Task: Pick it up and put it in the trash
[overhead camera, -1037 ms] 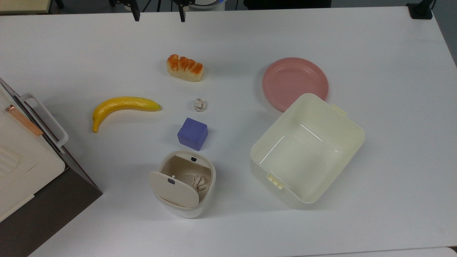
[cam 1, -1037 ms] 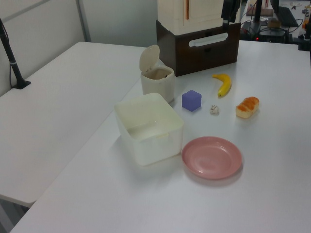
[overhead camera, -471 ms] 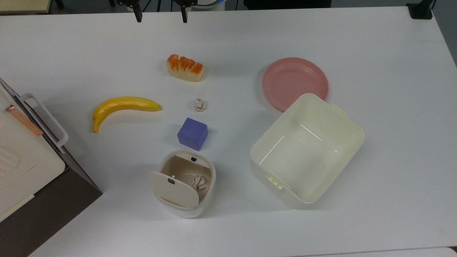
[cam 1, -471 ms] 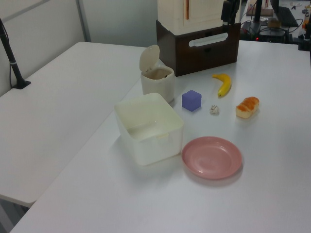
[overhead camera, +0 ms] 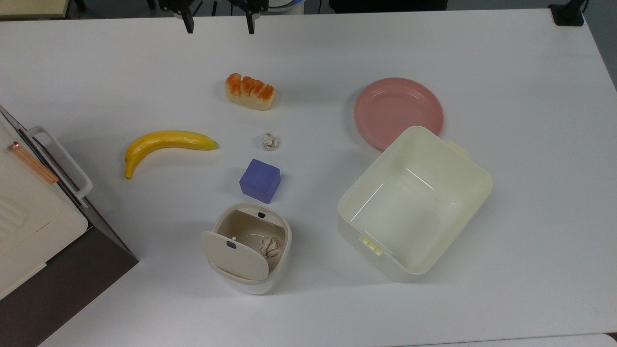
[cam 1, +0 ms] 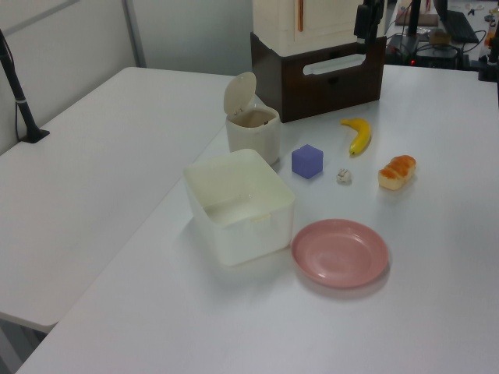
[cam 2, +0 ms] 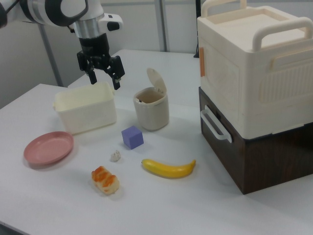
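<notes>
One paper ball [overhead camera: 270,141] sits loose on the table [overhead camera: 506,72] between the bread [overhead camera: 249,91] and cube [overhead camera: 260,180], well below the gripper [overhead camera: 218,21] in the top view, whose fingers are spread and empty, the bin [overhead camera: 248,250] open beyond.

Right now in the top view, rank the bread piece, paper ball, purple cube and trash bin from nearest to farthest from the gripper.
From the gripper, at the top edge:
1. Bread piece, just below.
2. Paper ball, mid-table.
3. Purple cube, lower.
4. Trash bin, lowest.
</notes>
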Tool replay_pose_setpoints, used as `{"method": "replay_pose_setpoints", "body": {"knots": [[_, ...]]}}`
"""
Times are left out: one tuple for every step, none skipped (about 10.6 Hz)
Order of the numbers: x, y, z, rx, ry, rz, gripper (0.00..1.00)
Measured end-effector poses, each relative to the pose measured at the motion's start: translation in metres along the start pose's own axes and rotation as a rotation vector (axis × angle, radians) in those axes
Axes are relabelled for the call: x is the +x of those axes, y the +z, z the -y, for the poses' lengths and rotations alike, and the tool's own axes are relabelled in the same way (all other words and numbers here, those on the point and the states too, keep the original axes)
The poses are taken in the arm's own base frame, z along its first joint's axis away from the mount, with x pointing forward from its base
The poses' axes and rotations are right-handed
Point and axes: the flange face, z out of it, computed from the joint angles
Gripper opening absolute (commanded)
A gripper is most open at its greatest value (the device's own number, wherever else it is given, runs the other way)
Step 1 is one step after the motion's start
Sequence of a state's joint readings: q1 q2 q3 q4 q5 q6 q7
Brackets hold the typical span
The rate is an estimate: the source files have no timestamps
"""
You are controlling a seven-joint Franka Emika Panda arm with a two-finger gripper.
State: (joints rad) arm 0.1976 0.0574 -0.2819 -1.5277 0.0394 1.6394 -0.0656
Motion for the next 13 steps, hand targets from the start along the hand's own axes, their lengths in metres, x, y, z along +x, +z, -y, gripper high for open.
{"method": "replay_pose_setpoints", "body": {"knots": [[0.0008, 0.0020, 0.0012, 0.000, -0.002, 0.003, 1.00], [0.0010, 0.0026, 0.0020, 0.000, -0.003, 0.004, 1.00], [0.0010, 0.0027, 0.0022, 0.000, -0.003, 0.005, 1.00], [0.0010, 0.0031, 0.0026, 0.000, -0.004, 0.006, 1.00], [0.0011, 0.0038, 0.0034, 0.000, -0.005, 0.007, 1.00], [0.0017, 0.0043, 0.0038, 0.000, -0.006, 0.005, 1.00], [0.0028, 0.0045, 0.0038, -0.001, -0.006, -0.001, 1.00], [0.0042, 0.0048, 0.0040, -0.002, -0.007, -0.010, 1.00], [0.0046, 0.0053, 0.0042, -0.002, -0.007, -0.010, 1.00], [0.0046, 0.0055, 0.0043, -0.002, -0.007, -0.010, 1.00], [0.0046, 0.0055, 0.0043, -0.002, -0.007, -0.010, 1.00], [0.0046, 0.0055, 0.0043, -0.002, -0.007, -0.010, 1.00], [0.0046, 0.0055, 0.0043, -0.002, -0.007, -0.010, 1.00]]}}
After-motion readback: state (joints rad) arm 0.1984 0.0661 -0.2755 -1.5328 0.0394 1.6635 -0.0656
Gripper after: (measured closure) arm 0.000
